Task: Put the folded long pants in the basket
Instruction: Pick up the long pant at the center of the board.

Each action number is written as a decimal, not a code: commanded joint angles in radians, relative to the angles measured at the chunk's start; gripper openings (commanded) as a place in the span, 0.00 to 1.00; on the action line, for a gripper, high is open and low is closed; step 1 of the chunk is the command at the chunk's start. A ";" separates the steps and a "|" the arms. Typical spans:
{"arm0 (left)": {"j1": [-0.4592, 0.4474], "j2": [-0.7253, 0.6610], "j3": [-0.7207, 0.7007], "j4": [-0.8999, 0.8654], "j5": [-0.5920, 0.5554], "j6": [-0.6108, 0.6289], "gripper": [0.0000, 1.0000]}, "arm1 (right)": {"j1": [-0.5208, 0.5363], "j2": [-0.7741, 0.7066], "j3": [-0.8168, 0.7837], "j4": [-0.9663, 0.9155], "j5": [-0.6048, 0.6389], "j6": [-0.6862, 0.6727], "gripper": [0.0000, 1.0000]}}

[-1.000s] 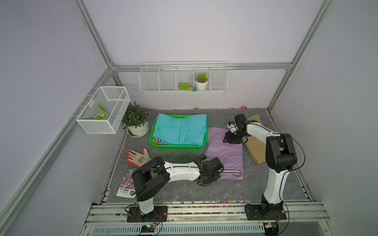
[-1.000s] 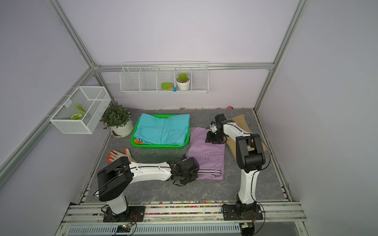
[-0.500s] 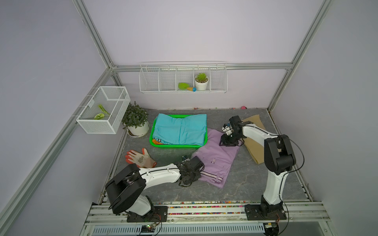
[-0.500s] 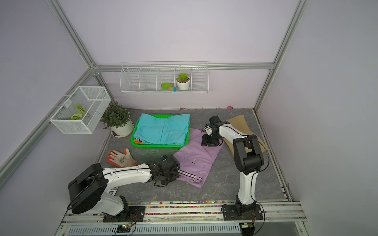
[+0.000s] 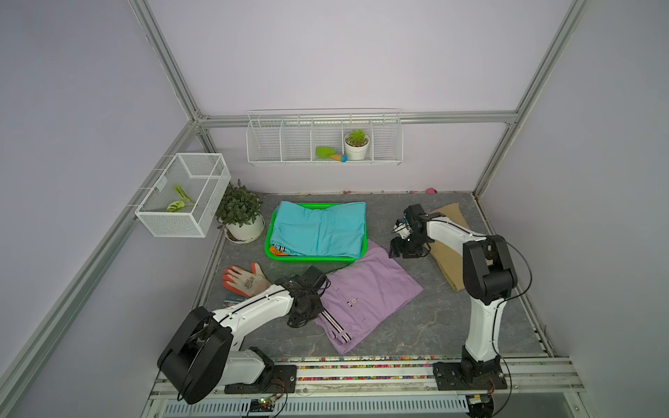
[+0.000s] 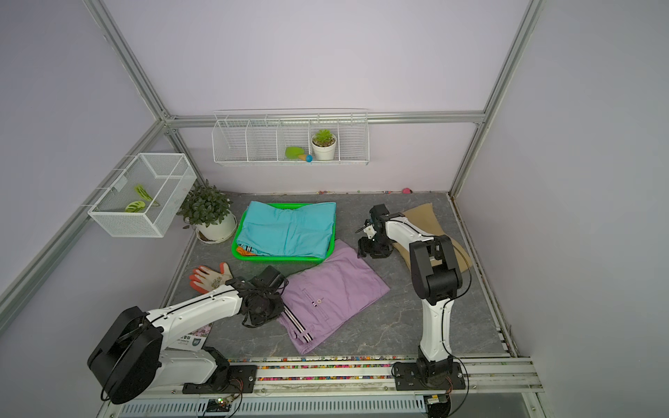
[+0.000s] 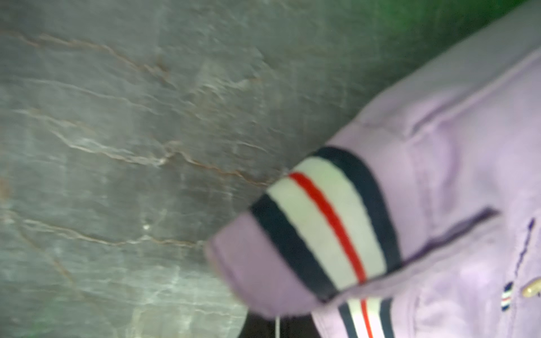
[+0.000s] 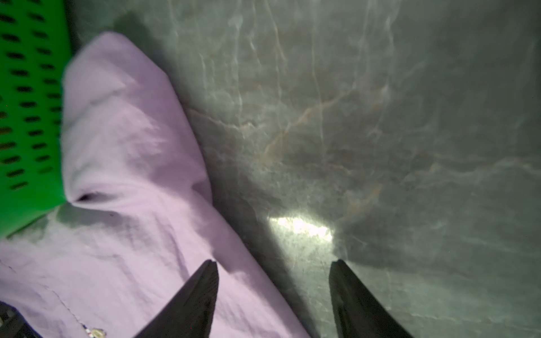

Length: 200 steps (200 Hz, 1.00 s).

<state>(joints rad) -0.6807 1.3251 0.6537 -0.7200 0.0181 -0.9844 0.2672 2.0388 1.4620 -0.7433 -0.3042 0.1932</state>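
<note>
- Lilac pants [image 5: 369,289] lie flat and askew on the desk [image 5: 416,325]. The far corner is pushed up against the right side of the green basket [image 5: 311,258]. Not in it yet.
- Teal pants [image 5: 318,228] are in the basket, on top of orange pants [image 5: 278,249] that peek out at one corner. Tan pants [image 5: 447,267] lie on the desk, partly under the right arm.
- Left end effector [image 5: 313,314]: closed together, pinching the striped waistband corner of the lilac pants. The left wrist view shows that corner curled up off the desk.
- Right end effector [image 8: 273,263]: fingers apart, nothing between them. It sits low over the lilac pants' far edge, one finger above cloth and the other above bare desk.
- Handling, my read: light, limp cloth with no stiffness. Not fragile, not slippery. A one-corner lift would let the fold sag open.
- Best hold: thick waistband at one end plus the folded edge at the far end, all layers pinched, lifted level.
- Risk: cloth snagging the basket rim or draping over the side, since the teal pair nearly fills it.
</note>
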 commanded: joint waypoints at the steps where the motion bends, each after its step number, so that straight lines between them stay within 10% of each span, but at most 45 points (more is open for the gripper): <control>1: 0.032 0.014 0.026 -0.066 -0.017 0.068 0.00 | -0.033 -0.035 -0.083 -0.001 -0.083 -0.020 0.66; 105: 0.078 -0.045 0.027 -0.061 0.000 0.096 0.05 | -0.016 -0.042 -0.236 -0.015 -0.211 0.021 0.50; 139: 0.081 -0.060 0.020 -0.068 -0.015 0.073 0.13 | -0.016 -0.029 -0.233 0.001 -0.216 0.020 0.32; 174: 0.082 -0.162 -0.016 -0.051 0.038 0.052 0.75 | -0.062 -0.089 -0.268 0.051 -0.182 0.075 0.11; 200: 0.082 -0.244 -0.082 0.052 0.172 0.016 0.79 | -0.114 -0.156 -0.324 0.028 -0.082 0.090 0.06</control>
<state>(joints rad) -0.6010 1.1378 0.6296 -0.7605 0.0647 -0.9325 0.2016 1.9354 1.1980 -0.6754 -0.5373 0.2523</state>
